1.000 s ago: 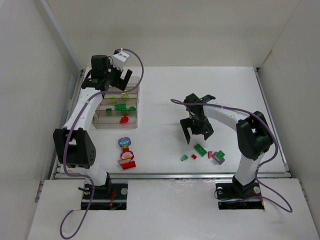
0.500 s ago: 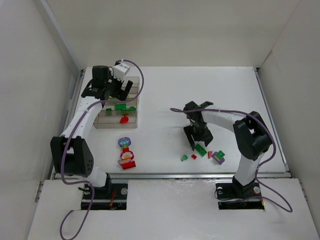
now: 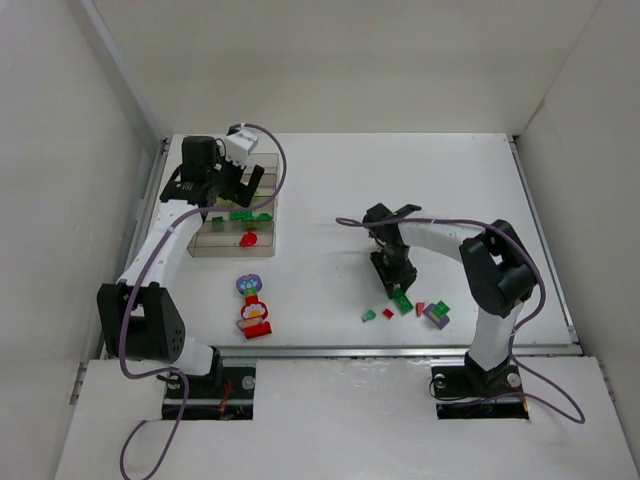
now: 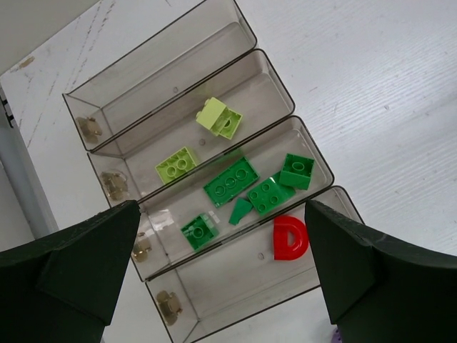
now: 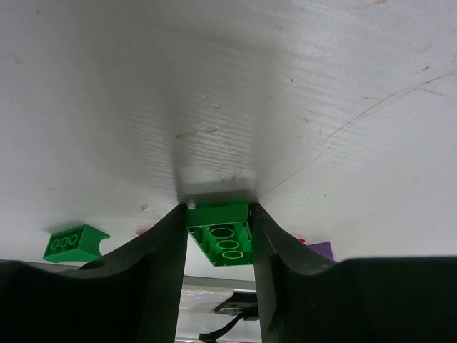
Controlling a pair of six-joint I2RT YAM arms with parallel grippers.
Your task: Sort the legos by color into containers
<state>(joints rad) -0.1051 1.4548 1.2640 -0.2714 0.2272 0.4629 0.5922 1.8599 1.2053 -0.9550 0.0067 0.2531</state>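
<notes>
Counter (image 4: 400, 86): white-painted, matt; fine wood-like grain and hairline scratches seen.
Tray (image 4: 164, 53): clear brown-tinted plastic, smooth, glossy; highlights caught along rims.
Lime bricks (image 4: 219, 118), dark green bricks (image 4: 230, 181), red D-shaped piece (image 4: 290, 237): hard plastic, smooth, slight sheen noted.
Green brick (image 5: 223, 233): same glossy plastic, round moulded details.
Left pincer fingers (image 4: 71, 264), right pincer fingers (image 5: 143, 286): dark, matt, plastic-like, faceted.
Cable (image 3: 275, 150): purple sheath, smooth.
Side walls (image 3: 60, 150): white, matt, plain.
</notes>
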